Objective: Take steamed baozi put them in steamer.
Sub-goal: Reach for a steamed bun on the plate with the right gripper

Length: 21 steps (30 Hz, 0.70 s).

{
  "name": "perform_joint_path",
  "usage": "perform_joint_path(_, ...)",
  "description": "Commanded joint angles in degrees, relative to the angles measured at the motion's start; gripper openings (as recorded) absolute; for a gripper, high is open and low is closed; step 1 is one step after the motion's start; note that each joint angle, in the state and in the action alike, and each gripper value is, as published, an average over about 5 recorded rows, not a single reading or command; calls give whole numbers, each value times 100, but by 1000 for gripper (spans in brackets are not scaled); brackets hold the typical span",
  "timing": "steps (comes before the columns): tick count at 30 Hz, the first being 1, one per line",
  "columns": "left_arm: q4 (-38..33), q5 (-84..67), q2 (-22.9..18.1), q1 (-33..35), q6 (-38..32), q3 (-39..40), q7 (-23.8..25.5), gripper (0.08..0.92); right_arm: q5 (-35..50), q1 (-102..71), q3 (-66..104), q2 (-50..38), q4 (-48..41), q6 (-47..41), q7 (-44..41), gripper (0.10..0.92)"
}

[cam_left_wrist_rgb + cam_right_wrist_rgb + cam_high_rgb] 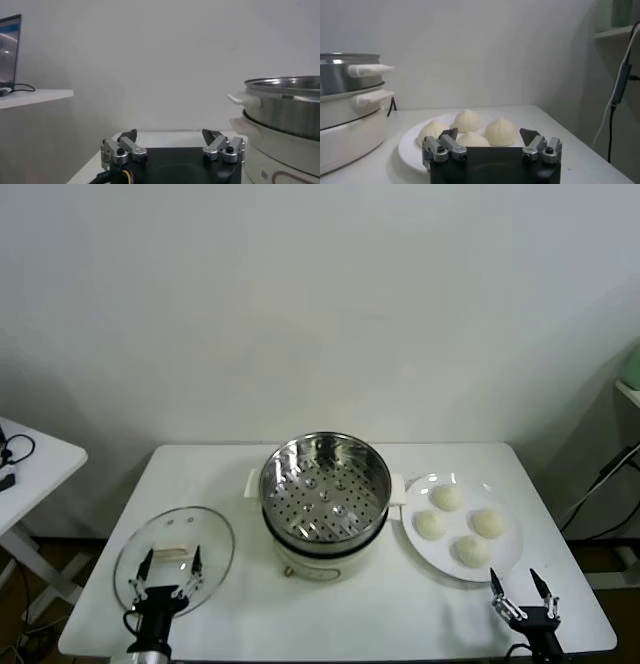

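1. You had four baozi (490, 525) lying on a white plate (415, 543) at the lower right of the head frame, none of them held; the right wrist view showed them (466, 121) clustered together on that plate (407, 147), pleated tops up.
2. Your steamer (325, 484) sat at the centre of the head frame, just left of the plate, its perforated floor bare and its steel basket stacked on a white pot base with side handles. Both wrist views caught it at the frame edge (292, 107) (342, 75).
3. Your right gripper (523, 593) hovered at the bottom right of the head frame, just below the plate, jaws spread wide and holding nothing; its fingers framed the baozi in the right wrist view (491, 145).
4. Your left gripper (169, 570) waited at the bottom left of the head frame, over the near edge of a glass lid (150, 549) lying flat on the table (210, 474), jaws also wide and empty (172, 146).
5. A second white table (40, 459) stood at the far left of the head frame.
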Motion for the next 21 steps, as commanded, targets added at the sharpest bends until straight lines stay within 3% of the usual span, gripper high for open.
perform_joint_path(1, -29, 25, -281, 13, 12, 14, 4, 823, -62, 2, 116, -26, 440, -765, 238, 823)
perform_joint_path(10, -41, 54, -281, 39, 14, 22, 7, 823, 265, 538, 562, -358, 1350, -2081, 102, 823)
perform_joint_path(21, -29, 95, -281, 86, -16, 19, 11, 823, 369, 2347, 261, -1640, 1042, -3614, -515, 823)
